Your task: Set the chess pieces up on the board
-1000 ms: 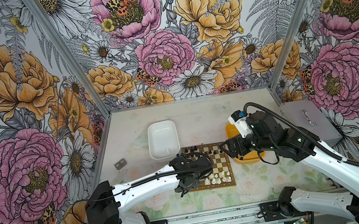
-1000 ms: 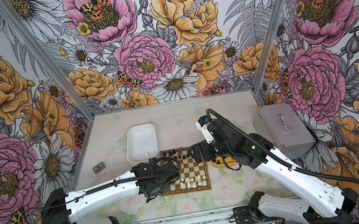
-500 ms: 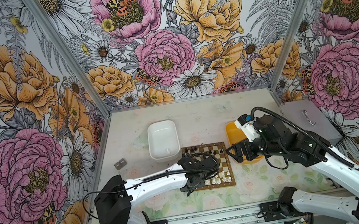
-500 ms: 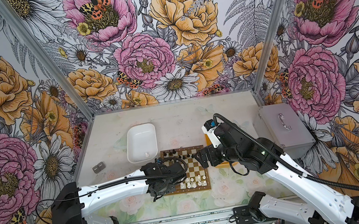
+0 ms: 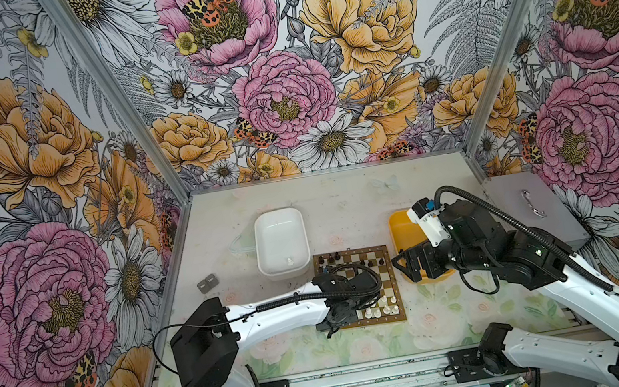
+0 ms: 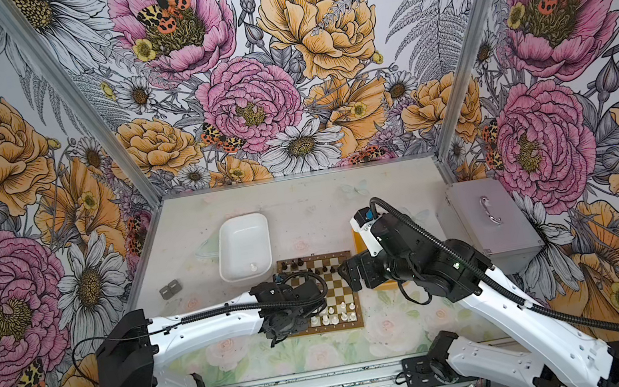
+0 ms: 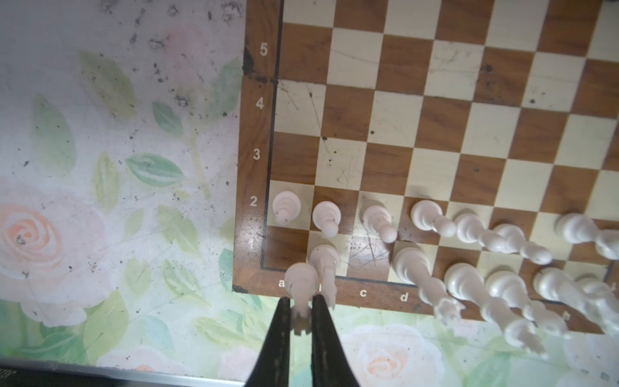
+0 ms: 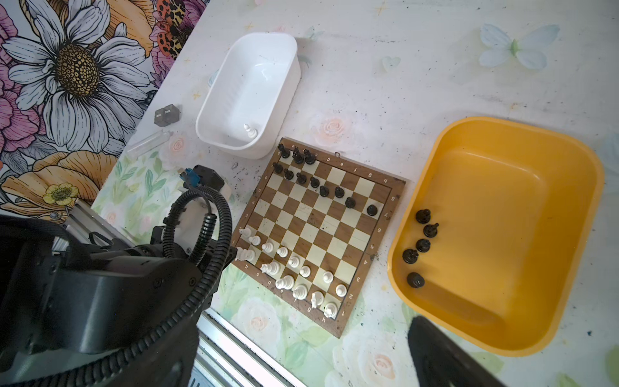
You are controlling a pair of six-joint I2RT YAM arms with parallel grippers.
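The two small grey blocks [image 5: 207, 283] at the left of the desk [image 5: 343, 206] carry white lettering too small to read. Next to them the white tray [image 5: 259, 249] holds a single white piece [image 5: 289, 261]. The left arm stretches low from its base to the near left corner of the board [image 5: 382, 320], wrist turned down. The left claw [image 7: 300, 303] is pinched tight on a white rook [image 7: 303, 279], held over the border by the printed "a", with square a1 beside it bare. The border print reads 5, 4, 3, 2, 1 along the side and a, c, d along the near edge. White chess pieces [image 7: 432, 214] stand in the two near rows, black chess pieces [image 8: 323, 191] in the far rows. The right arm bends over the yellow tray [image 8: 502, 140], where five black pieces [image 8: 422, 216] lie. The right claw [image 5: 404, 266] hangs between board and tray, jaws spread wide, gripping nothing. Since a second ago the left arm's dark elbow has swung rightward, and the right claw has slid slightly nearer the desk's front edge.
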